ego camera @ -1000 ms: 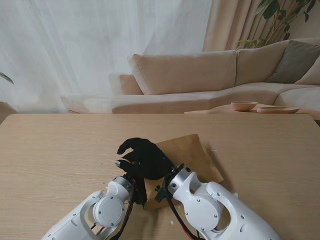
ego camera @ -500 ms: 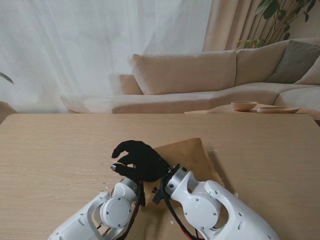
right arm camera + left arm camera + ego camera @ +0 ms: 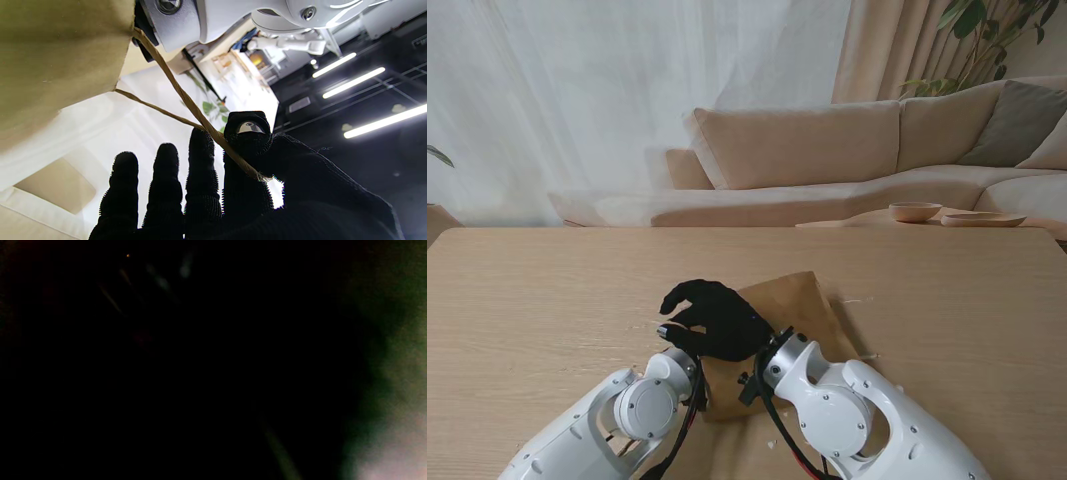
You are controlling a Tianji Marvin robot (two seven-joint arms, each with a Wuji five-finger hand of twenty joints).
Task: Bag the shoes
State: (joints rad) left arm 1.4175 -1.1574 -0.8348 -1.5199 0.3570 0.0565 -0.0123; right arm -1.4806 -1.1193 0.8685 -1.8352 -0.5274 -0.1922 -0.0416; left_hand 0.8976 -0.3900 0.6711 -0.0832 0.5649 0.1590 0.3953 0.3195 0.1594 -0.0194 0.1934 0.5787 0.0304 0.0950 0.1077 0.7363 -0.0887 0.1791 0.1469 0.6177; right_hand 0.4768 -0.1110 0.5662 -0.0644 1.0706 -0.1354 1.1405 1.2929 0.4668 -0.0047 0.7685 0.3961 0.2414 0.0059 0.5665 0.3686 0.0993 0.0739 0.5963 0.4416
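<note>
Pinching one twine handle (image 3: 186, 100) of the single brown paper bag (image 3: 797, 315) between thumb and index finger, the right hand (image 3: 233, 186) keeps its other three fingers (image 3: 163, 180) straight, palm turned sideways. The bag lies on the wooden table (image 3: 537, 300), just beside both wrists. The left hand is hidden, its camera dark; cannot tell its state. One black glove (image 3: 717, 318) is visible from the stand, over the bag. Shoes not seen.

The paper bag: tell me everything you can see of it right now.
The paper bag is plain brown kraft paper, held open on the wooden table near me, a corner pointing away. Its twisted paper-cord handle runs across the right hand, pinched under the thumb. The right hand covers its left edge. No shoes visible.
</note>
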